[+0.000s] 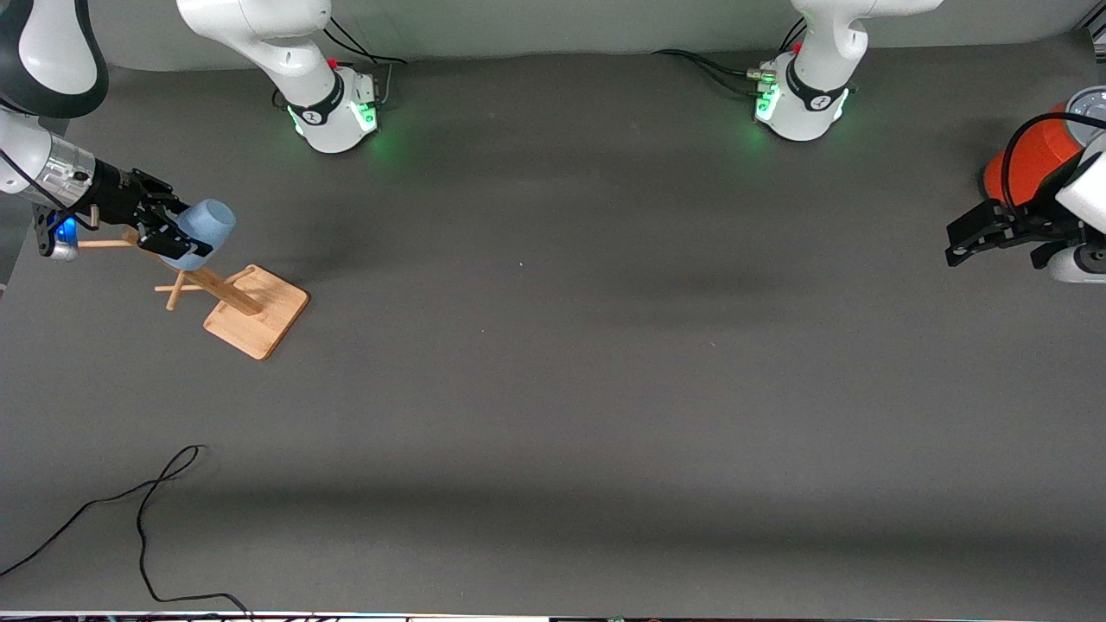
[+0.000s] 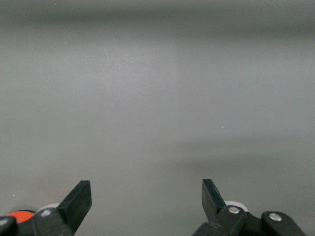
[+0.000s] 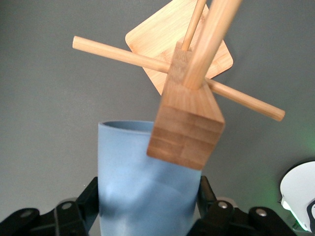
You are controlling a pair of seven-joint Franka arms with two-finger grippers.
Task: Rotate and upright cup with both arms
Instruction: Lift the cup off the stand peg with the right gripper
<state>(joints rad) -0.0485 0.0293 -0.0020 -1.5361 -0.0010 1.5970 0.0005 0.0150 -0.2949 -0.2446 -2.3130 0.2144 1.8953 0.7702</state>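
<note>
The light-blue cup [image 1: 210, 225] [image 3: 142, 177] lies nearly on its side in the air, mouth pointing away from the wrist, at the top of a wooden peg rack [image 1: 257, 321]. My right gripper [image 1: 187, 235] [image 3: 147, 196] is shut on the cup, one finger on each side of its wall. In the right wrist view the rack's top block [image 3: 187, 128] overlaps the cup's rim, so I cannot tell whether they touch. My left gripper [image 1: 952, 242] [image 2: 146, 194] waits open with nothing between its fingers, over the table at the left arm's end.
An orange-red can with a grey lid [image 1: 1032, 160] stands just beside the left gripper. The rack's pegs [image 3: 123, 54] stick out sideways around the cup. A black cable [image 1: 147, 518] loops on the table near the front camera, toward the right arm's end.
</note>
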